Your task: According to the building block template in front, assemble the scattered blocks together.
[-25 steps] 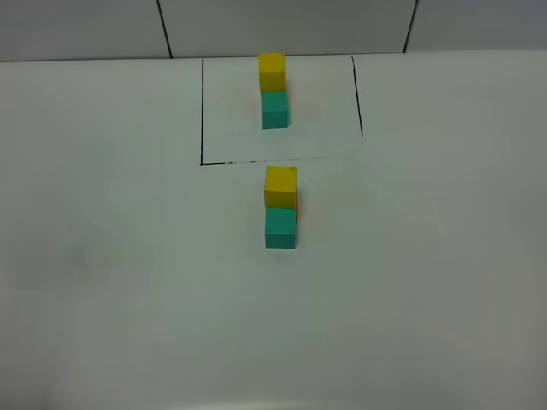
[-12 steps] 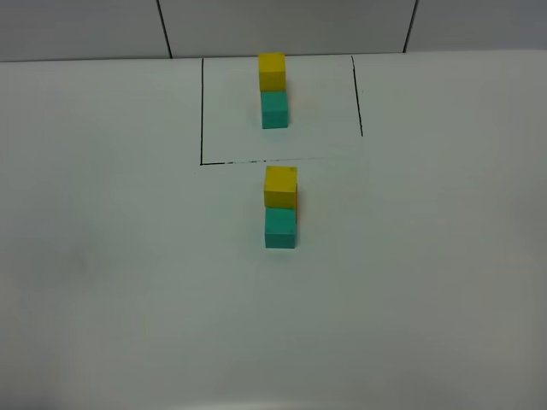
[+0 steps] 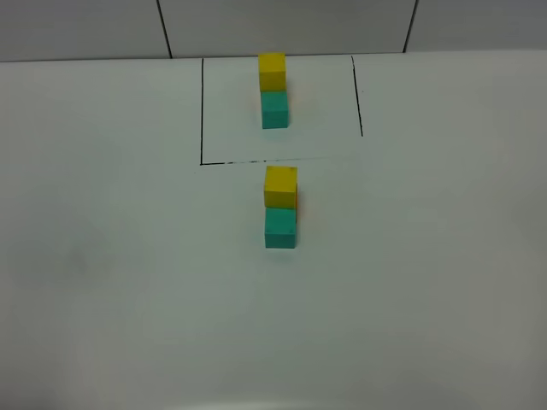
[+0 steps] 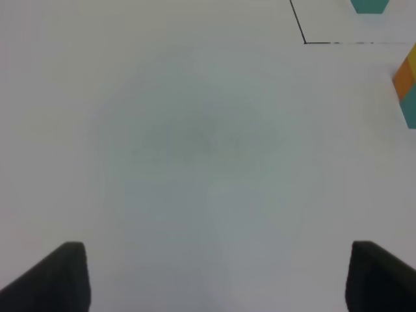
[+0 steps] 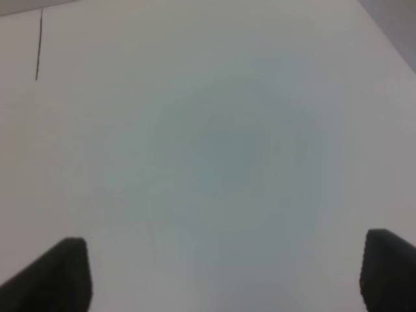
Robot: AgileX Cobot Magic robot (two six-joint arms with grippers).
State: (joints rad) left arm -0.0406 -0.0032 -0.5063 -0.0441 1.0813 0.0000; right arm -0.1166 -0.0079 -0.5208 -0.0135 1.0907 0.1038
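The building block template stands inside a black outlined rectangle (image 3: 202,111) at the back: a yellow cube (image 3: 272,70) joined to a teal cube (image 3: 274,109). In front of that outline the scattered blocks sit together: a yellow cube (image 3: 280,186) against a teal cube (image 3: 280,228), with a sliver of the orange cube (image 3: 297,203) showing behind them. The orange cube (image 4: 404,77) also peeks in at the edge of the left wrist view. My left gripper (image 4: 221,279) is open over bare table, well to the side of the blocks. My right gripper (image 5: 221,276) is open over bare table too. Neither arm shows in the exterior high view.
The white table (image 3: 128,282) runs to a grey tiled wall (image 3: 291,26) at the back. One black line of the outline (image 5: 39,45) shows in the right wrist view, and the table's edge (image 5: 390,32) lies beyond the right gripper.
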